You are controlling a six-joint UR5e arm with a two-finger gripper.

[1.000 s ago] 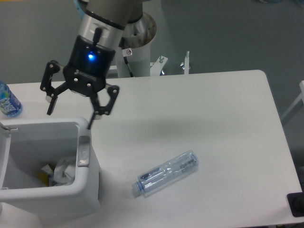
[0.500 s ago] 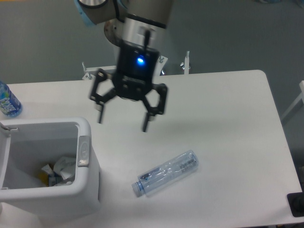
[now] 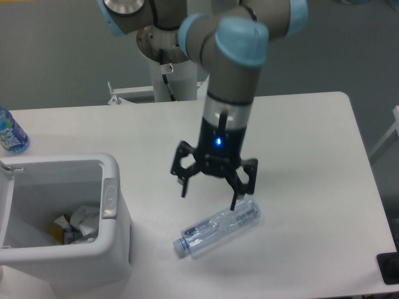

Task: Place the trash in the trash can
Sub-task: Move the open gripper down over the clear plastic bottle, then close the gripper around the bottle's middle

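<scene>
A clear crushed plastic bottle (image 3: 217, 228) with a pale blue cap end lies on the white table, cap toward the lower left. My gripper (image 3: 209, 200) is open and empty, fingers pointing down, hovering well above the bottle. The white trash can (image 3: 112, 233) stands at the lower left with a grey latch tab on its right rim. A crumpled white wrapper (image 3: 80, 222) lies inside it.
An upright bottle with a blue label (image 3: 10, 132) stands at the table's far left edge. The arm's white base column (image 3: 174, 78) is behind the table. A dark object (image 3: 389, 268) sits at the lower right corner.
My gripper has moved from above the trash can rightward and down across the table, now hovering over the crushed bottle. It stays open. The bottle has not moved.
</scene>
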